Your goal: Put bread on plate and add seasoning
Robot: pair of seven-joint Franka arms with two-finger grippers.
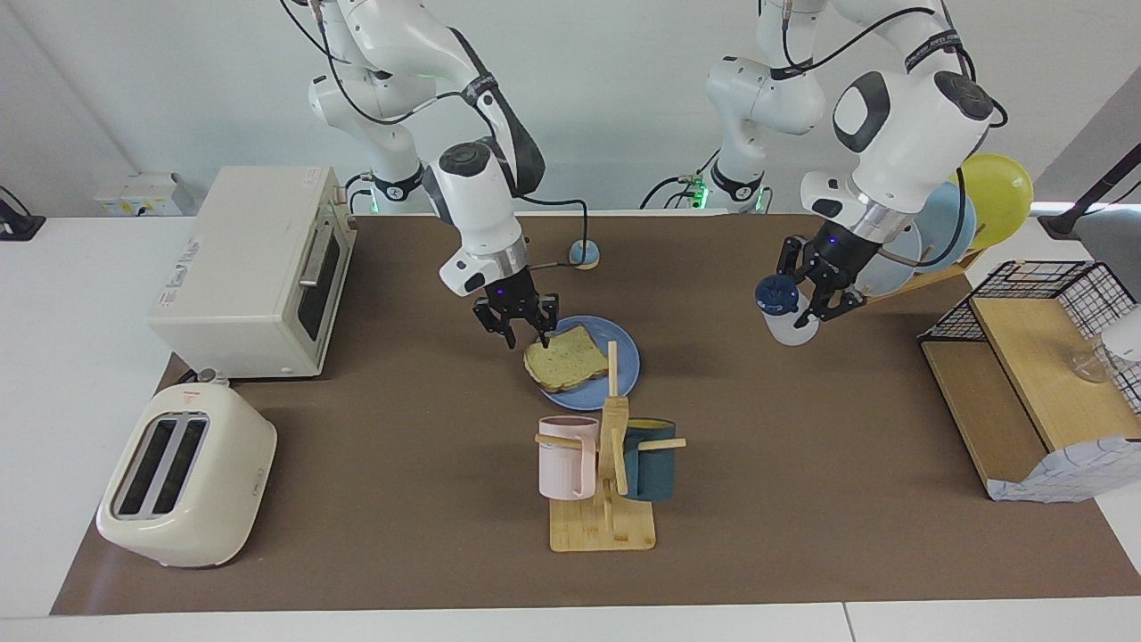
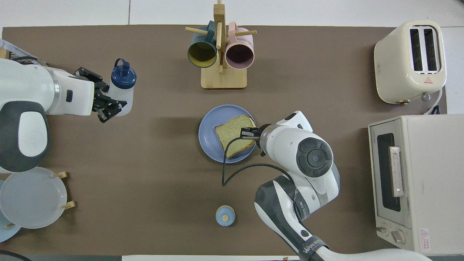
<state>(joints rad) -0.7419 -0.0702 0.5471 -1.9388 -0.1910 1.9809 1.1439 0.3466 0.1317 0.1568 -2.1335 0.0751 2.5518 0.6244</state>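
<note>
A high camera across the bench faces both robots; a second, above their own end, looks steeply down. Both frame the whole brown mat from a distance.

a robotics lab dressed as a kitchen: two white robot arms bolted at a white table under a brown mat, bare white walls, and staged props, a cream two-slot toaster, a white toaster oven, a wooden mug tree.
</note>
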